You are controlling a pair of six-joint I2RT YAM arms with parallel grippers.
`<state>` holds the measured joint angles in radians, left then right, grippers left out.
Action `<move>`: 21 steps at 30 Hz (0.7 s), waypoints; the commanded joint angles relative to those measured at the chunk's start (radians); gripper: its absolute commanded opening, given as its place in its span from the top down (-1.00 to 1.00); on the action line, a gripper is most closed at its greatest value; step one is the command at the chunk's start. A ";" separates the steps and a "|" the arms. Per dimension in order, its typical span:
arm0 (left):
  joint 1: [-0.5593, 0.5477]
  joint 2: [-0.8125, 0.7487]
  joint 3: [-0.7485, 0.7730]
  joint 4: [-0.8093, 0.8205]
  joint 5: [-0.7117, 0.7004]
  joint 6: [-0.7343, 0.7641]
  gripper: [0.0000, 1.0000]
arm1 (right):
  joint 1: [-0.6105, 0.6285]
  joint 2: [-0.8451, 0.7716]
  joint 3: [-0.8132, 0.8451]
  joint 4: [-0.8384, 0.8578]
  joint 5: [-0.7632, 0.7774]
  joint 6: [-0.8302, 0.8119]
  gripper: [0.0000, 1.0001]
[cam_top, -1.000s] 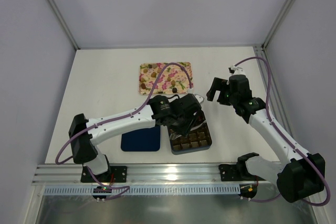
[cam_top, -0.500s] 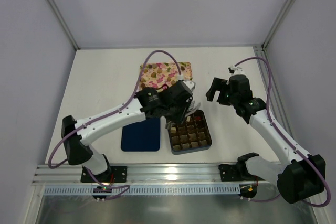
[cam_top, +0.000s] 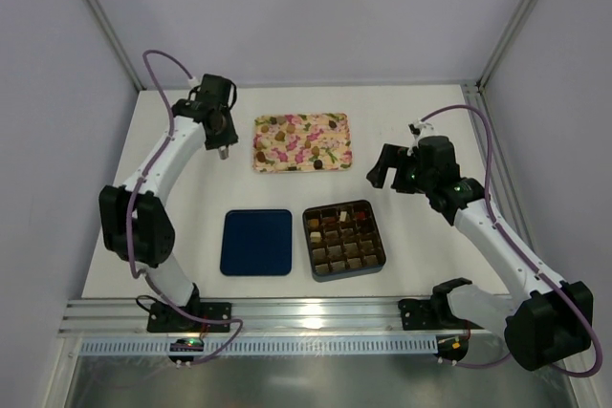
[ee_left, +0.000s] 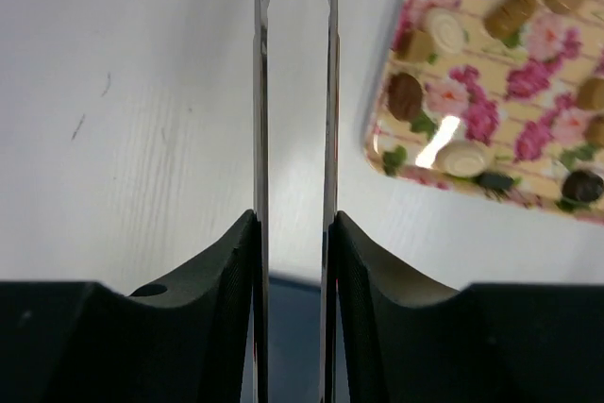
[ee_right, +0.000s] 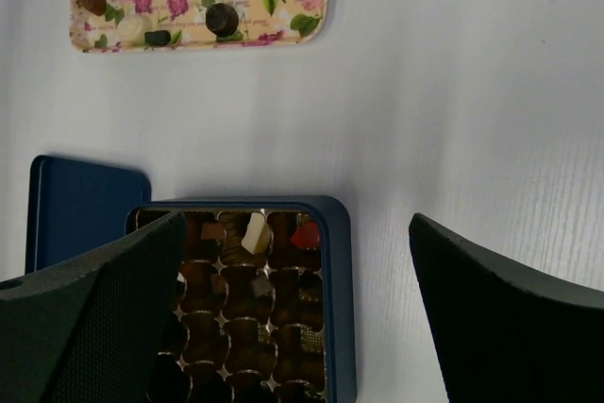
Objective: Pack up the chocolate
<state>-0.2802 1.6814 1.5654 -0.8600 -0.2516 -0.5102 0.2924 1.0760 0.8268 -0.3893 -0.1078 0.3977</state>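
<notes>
robot lab enclosure: plain white walls (cam_top: 316, 16), aluminium rail (cam_top: 316, 311), white table (cam_top: 182, 169).

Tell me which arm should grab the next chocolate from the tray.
Probably left: the left gripper stands empty just beside the tray's left end, chocolates close ahead. The right gripper hovers nearer the box.

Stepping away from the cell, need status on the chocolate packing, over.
Left gripper slightly open, empty, left of tray. Right gripper wide open, empty, near box. Chocolate partly in box, some on tray. Nothing in the way.

White table (cam_top: 172, 188): tray (cam_top: 342, 140), box (cam_top: 350, 272), probably lid (cam_top: 256, 243)
</notes>
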 commanded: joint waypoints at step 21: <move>0.276 0.449 0.079 0.193 0.028 -0.007 -0.31 | -0.002 -0.041 -0.028 0.069 -0.082 0.001 -0.99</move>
<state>-0.0032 2.1178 1.6032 -0.6968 -0.2329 -0.5159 0.2924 1.0641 0.8104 -0.3584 -0.1795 0.3977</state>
